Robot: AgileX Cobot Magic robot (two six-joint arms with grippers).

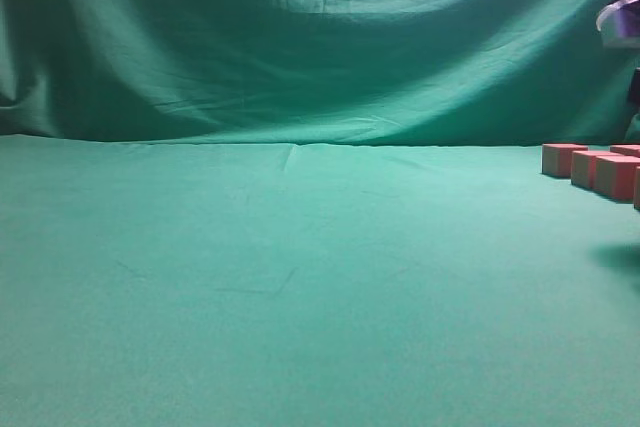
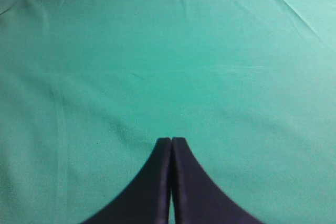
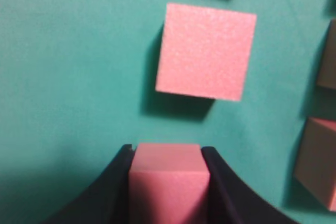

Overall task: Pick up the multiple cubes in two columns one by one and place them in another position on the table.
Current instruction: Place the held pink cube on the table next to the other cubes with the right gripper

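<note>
Right wrist view: the right gripper (image 3: 167, 182) hangs above the teal tabletop (image 3: 68, 77), its black fingers (image 3: 118, 187) pinching a pink cube (image 3: 167, 174) squarely between them. Just ahead lies a second cube (image 3: 206, 51), flat on the cloth and casting a dark shadow to its lower left. Two more cubes (image 3: 317, 161) show at the right edge, partly cut off by the frame, and the shadowed corner of another peeks in at the top.

In the exterior view, a short row of cubes (image 1: 600, 169) sits on the tabletop (image 1: 300, 277) at the far right, touching or nearly touching one another, with part of the right arm (image 1: 620, 22) visible above them near the draped green backdrop (image 1: 300, 37).

In the left wrist view, the left gripper (image 2: 171, 145) hovers over bare cloth, well apart from the cubes, its dark fingers (image 2: 157, 182) pressed together with nothing between them.
</note>
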